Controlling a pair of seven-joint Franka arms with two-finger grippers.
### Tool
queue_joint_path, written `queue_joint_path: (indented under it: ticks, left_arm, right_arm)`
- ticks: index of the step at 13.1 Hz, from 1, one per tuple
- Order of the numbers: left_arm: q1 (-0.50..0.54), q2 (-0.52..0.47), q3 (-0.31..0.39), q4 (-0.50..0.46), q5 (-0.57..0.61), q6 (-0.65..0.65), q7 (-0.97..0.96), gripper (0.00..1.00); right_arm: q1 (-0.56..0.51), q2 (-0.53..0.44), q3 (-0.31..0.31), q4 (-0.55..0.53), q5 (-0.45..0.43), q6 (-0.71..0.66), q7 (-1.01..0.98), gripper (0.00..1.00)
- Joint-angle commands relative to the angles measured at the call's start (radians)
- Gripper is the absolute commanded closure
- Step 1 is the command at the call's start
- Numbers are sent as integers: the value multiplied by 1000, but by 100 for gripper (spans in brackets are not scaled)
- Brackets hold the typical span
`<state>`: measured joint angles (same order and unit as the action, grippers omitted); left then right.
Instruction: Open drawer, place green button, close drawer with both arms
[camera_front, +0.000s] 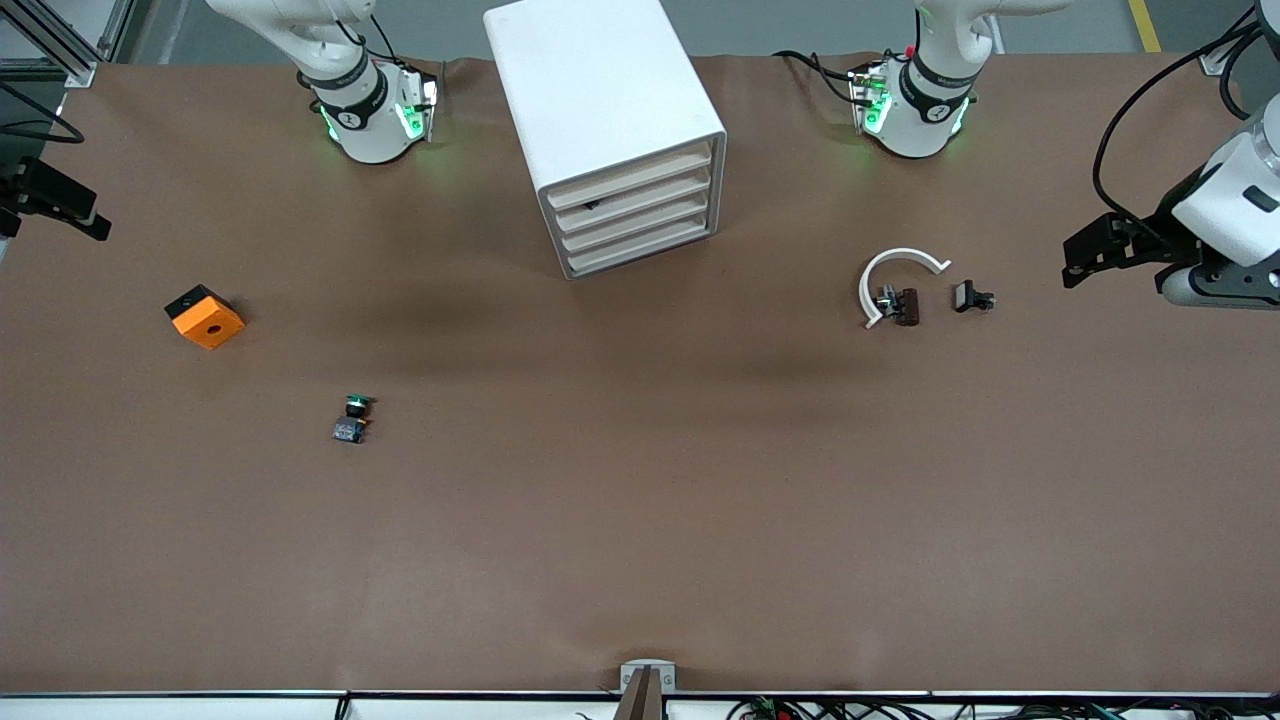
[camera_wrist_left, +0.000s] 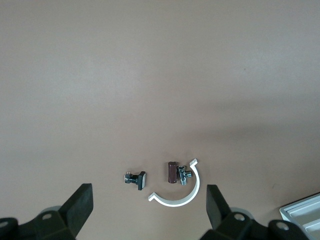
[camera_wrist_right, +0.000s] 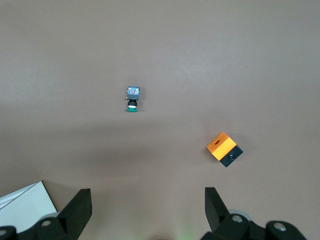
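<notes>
The white cabinet stands between the arm bases, with four cream-fronted drawers. The lowest drawer is shut, like the three above it. The button, with a green cap, black body and bluish base, lies on the brown table toward the right arm's end, nearer the front camera than the cabinet. It also shows in the right wrist view. My right gripper is open, empty and high over that end. My left gripper is open, empty and high over the white arc.
An orange block with a hole lies beside the button, farther from the front camera. A white arc with a brown clip and a black clip lies toward the left arm's end.
</notes>
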<state>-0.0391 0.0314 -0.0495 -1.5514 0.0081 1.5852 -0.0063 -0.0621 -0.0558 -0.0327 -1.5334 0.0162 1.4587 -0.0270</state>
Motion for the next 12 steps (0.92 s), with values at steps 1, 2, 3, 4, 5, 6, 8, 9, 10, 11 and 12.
queue_joint_path:
  ticks: [1,2,3,4,5,6,8,9,10,11,12]
  left_arm:
    - [1,2,-6,13,3,-11,-8,0]
    - [-1,7,-6,13,3,-11,-9,0]
    - [-1,7,-6,14,1,-11,-11,0]
    - [-1,7,-6,14,3,-13,-11,0]
    - [1,8,-6,13,1,-11,-11,0]
    - [1,10,-6,10,3,-13,-12,0]
    - [2,18,-6,-12,3,-20,-35,0]
    - [2,22,-6,-18,3,-21,-37,0]
    - [1,36,-7,-24,3,-21,-38,0]
    - [-2,48,-7,-29,1,-17,-38,0]
    - [-11,64,-10,-48,1,-4,-38,0]
  right_arm:
    - [-9,-21,8,-16,-4,11,1,0]
    - [-7,-21,8,-16,-4,15,6,0]
    - [-7,-21,8,-16,-4,20,6,0]
    - [-8,-22,8,-16,-4,22,6,0]
    - [-9,-22,8,-16,-4,26,7,0]
    - [-9,-22,8,-16,-5,26,13,0]
    - [-7,-21,8,-16,-4,28,41,0]
    - [-7,-21,10,-16,-4,28,45,0]
    - [-7,-21,8,-16,-4,32,45,0]
    - [-7,-21,10,-16,-4,32,45,0]
    - [-7,-21,8,-16,-4,32,45,0]
